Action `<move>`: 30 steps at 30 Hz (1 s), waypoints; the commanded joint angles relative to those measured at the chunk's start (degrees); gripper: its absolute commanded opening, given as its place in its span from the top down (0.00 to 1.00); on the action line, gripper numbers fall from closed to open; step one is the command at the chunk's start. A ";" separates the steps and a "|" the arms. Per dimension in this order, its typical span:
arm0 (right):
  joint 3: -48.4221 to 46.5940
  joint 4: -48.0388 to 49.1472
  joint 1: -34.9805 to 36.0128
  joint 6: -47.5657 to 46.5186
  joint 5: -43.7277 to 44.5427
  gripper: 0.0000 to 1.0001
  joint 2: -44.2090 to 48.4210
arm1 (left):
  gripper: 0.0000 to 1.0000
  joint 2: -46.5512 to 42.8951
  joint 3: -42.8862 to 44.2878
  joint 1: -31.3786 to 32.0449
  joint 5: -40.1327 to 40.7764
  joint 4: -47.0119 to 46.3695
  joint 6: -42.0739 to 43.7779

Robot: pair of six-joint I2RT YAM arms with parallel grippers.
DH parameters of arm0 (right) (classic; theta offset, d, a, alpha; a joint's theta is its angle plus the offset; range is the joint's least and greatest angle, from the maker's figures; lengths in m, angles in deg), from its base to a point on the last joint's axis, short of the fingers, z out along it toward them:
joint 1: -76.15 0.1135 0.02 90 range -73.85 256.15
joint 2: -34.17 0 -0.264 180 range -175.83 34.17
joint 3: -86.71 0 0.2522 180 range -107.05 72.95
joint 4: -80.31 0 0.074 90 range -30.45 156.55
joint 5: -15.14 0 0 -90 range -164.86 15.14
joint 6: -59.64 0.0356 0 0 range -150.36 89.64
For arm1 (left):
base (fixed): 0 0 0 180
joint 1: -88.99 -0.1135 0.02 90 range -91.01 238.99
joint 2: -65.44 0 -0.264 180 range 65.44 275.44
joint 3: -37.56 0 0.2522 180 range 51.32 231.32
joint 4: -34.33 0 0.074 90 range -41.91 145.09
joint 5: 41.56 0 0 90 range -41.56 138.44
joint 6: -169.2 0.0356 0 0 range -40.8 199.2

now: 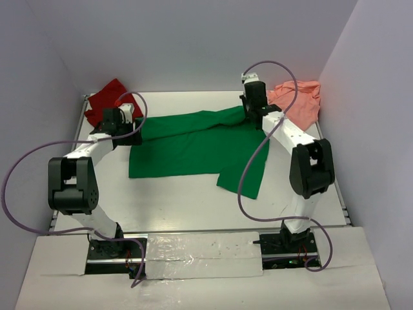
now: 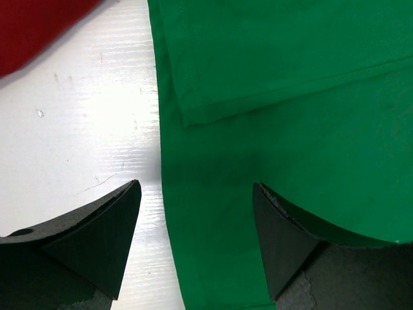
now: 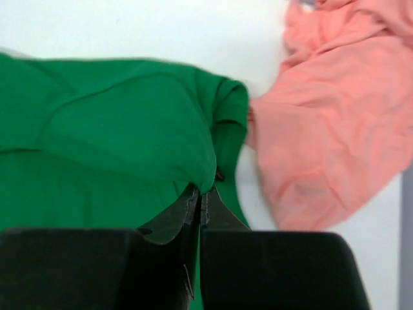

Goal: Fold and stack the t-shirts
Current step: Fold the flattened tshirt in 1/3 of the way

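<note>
1. The green t-shirt (image 1: 187, 145) lies spread across the middle of the white table (image 1: 193, 203). Most of it is flat. One flap hangs toward 5 o'clock, and a narrower band stretches toward 1 o'clock.
2. The dark red t-shirt (image 1: 108, 97) sits bunched in the table's 10 o'clock corner, apart from the green one.
3. The salmon pink t-shirt (image 1: 302, 100) lies crumpled in the 2 o'clock corner, just beside the far right end of the green cloth.
4. The left gripper (image 2: 197, 187) is at the 9 o'clock edge of the green t-shirt with its jaws spread wide and nothing between them gripped.
5. In the left wrist view, one finger is over bare table at 7 o'clock and the other over green cloth at 5 o'clock. The shirt's edge runs between them. Whether the tips touch the surface cannot be told.
6. In that same view a folded upper layer with a stitched hem covers the area from 12 to 3 o'clock, and red cloth shows at 10 o'clock.
7. The right gripper (image 3: 203, 191) is at the 1 o'clock end of the green t-shirt. Its jaws are pressed together, pinching a raised fold of the green fabric.
8. In the right wrist view, the pink shirt fills the 2 o'clock side.
</note>
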 commanded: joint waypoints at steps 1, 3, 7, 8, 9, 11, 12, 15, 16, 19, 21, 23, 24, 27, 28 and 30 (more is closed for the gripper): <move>0.97 3.04 -1.08 -1.47 3.28 1.00 6.22 | 0.21 -3.26 -0.80 0.33 -0.92 -2.52 0.36; 1.24 3.04 -1.53 -1.65 4.08 1.00 6.31 | 0.21 -3.70 -1.07 0.50 -0.92 -2.43 0.36; 1.67 2.69 -2.32 -1.48 5.66 1.00 6.31 | 0.21 -4.58 -1.95 0.59 -0.57 -2.17 0.36; 2.29 2.52 -2.49 -1.30 5.75 1.00 6.39 | 0.21 -4.75 -1.95 0.59 -0.57 -1.99 0.36; 2.64 2.08 -2.41 -1.21 5.75 1.00 6.39 | 0.21 -4.93 -2.04 0.59 -0.39 -1.90 0.36; 4.39 2.16 -2.41 -0.95 5.40 1.00 7.01 | 0.21 -5.28 -2.30 0.59 -0.57 -1.73 0.36; 5.01 2.16 -2.49 -0.77 5.31 1.00 7.18 | 0.21 -5.46 -2.47 0.59 -0.74 -1.55 0.36; 7.65 2.16 -2.49 -0.34 5.40 1.00 8.06 | 0.21 -5.72 -2.65 0.68 -0.92 -1.20 0.36; 9.04 2.16 -2.49 -0.16 4.96 1.00 8.76 | 0.21 -5.63 -2.56 0.68 -1.09 -1.02 0.36; 11.51 0.33 -2.41 1.15 3.03 1.00 9.73 | 0.21 -5.72 -2.48 0.68 -1.18 -0.94 0.36; 12.31 -2.74 -2.58 1.69 0.31 1.00 10.26 | 0.21 -5.63 -2.39 0.68 -1.27 -1.02 0.79; 12.22 -5.91 -2.49 1.78 -3.19 0.86 10.17 | 0.21 -5.46 -2.30 0.68 -1.09 -0.94 2.20; 12.31 -7.75 -2.49 1.78 -4.26 0.62 10.26 | 0.21 -5.37 -2.30 0.68 -1.09 -1.02 2.20; 14.76 -6.12 -2.41 0.72 -5.94 0.38 12.36 | 0.21 -4.93 -2.65 0.68 -0.92 -1.72 1.68; 17.03 -4.71 -2.41 -0.06 -6.46 0.34 14.63 | 0.21 -4.76 -2.65 0.68 -0.66 -2.34 1.59; 19.59 -0.68 -2.32 -0.59 -7.52 0.25 17.19 | 0.22 -4.84 -3.09 0.68 0.22 -3.74 1.50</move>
